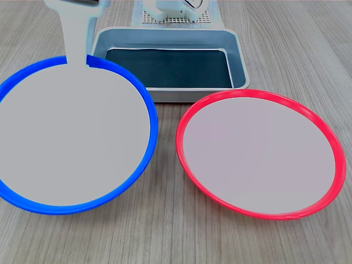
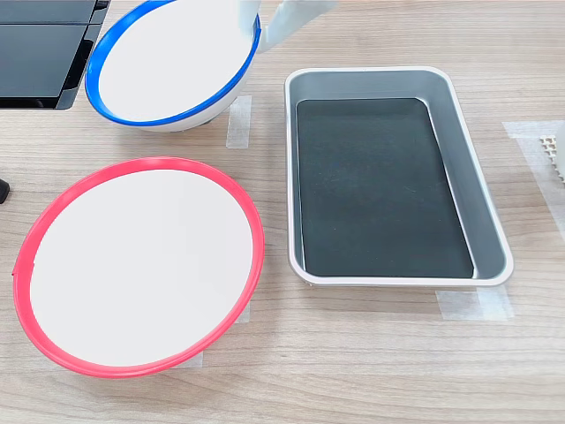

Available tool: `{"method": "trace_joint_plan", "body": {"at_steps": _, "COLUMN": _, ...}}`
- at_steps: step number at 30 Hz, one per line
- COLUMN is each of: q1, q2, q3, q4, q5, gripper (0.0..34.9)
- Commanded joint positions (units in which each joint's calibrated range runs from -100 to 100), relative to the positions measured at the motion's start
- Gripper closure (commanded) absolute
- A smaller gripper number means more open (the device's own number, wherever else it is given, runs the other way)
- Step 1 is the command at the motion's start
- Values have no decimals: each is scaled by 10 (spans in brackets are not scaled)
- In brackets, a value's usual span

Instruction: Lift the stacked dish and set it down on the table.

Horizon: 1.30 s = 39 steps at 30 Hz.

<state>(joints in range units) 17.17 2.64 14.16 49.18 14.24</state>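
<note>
On table [image 2: 371, 353]: claw [image 2: 256, 31] clamped on blue-rimmed dish [image 2: 172, 62] rim; red-rimmed dish [image 2: 141, 265], metal tray [image 2: 490, 212] empty.

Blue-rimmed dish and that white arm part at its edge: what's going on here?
The gripper is at the far rim of the blue-rimmed dish; whether it is clamped cannot be told. In the second exterior view that dish looks tilted. The red-rimmed dish lies apart on the table, beside the metal tray.
</note>
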Motion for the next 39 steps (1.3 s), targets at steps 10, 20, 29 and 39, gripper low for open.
{"method": "trace_joint_plan", "body": {"at_steps": 10, "q1": -11, "q2": 52, "q3": -29, "q4": -56, "q5": 0, "gripper": 349}}
{"method": "trace_joint_plan", "body": {"at_steps": 20, "q1": -26, "q2": 61, "q3": -5, "q4": -46, "q5": -5, "gripper": 349}}
{"method": "trace_joint_plan", "body": {"at_steps": 29, "q1": -18, "q2": 52, "q3": 43, "q4": -65, "q5": 6, "gripper": 314}}
{"method": "trace_joint_plan", "body": {"at_steps": 39, "q1": -5, "q2": -24, "q3": 50, "q4": -5, "q5": 17, "gripper": 236}}
